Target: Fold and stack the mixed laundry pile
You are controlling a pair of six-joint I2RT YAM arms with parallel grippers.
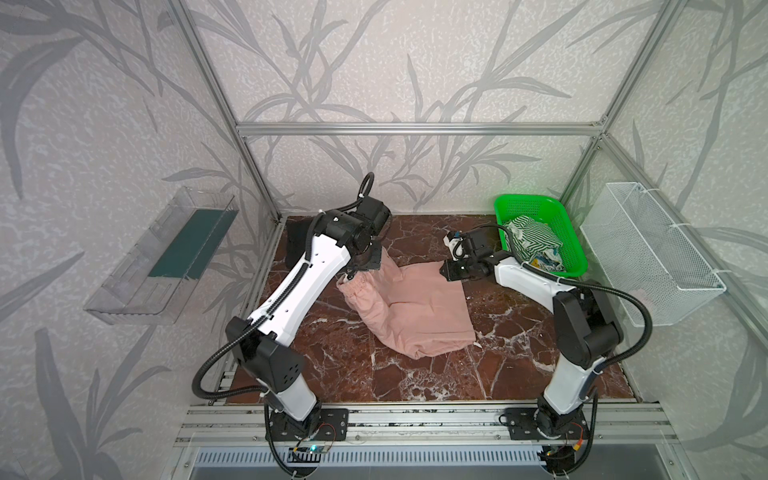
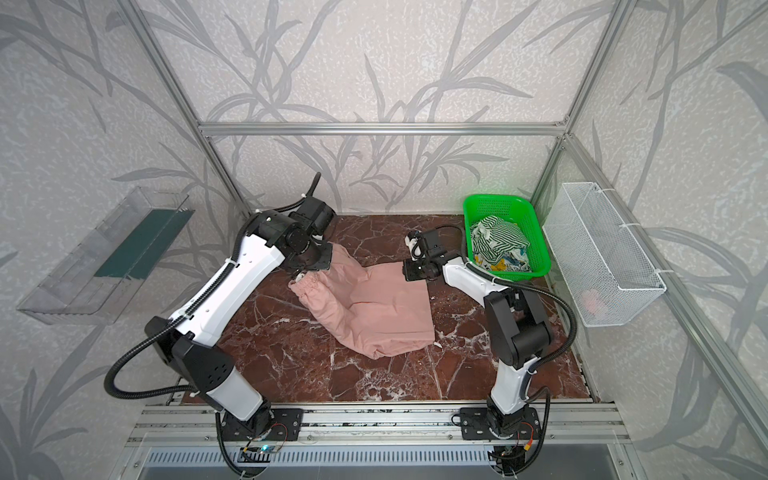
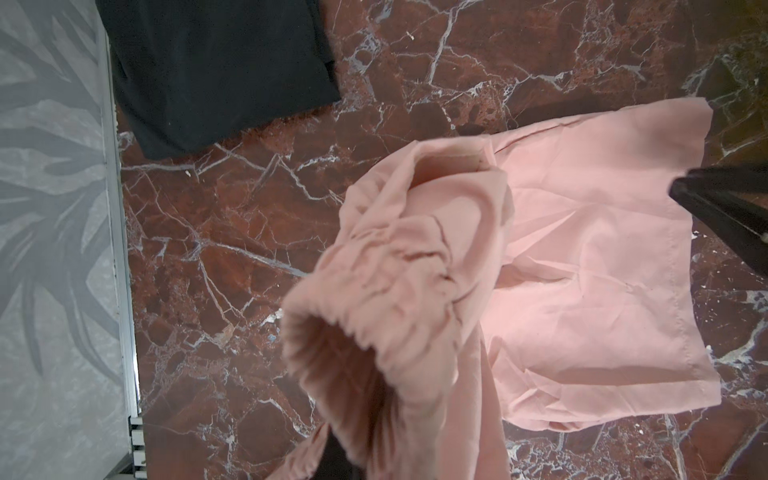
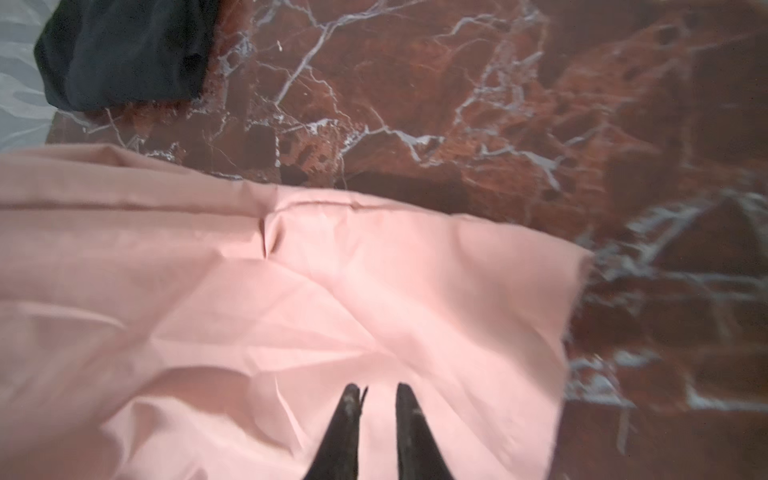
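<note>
Sagging softly, the light dusty-pink fabric shorts point(image 1: 419, 316) suit waistband-and-hem pinches: left gripper point(image 1: 353, 274) clenched on the waistband, right gripper point(image 4: 378, 390) at the leg hem, hold unclear.

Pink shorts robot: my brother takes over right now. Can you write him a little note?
Left end effector: shut on the waistband of the pink shorts, lifting it off the table.
Right end effector: jaws slightly apart over a shorts leg, no grip visible.
Black T-shirt: far left corner, looks folded.
Striped cloth and printed piece: crumpled in the green basket.
Left to do: fold the shorts and both basket pieces, then stack everything.
</note>
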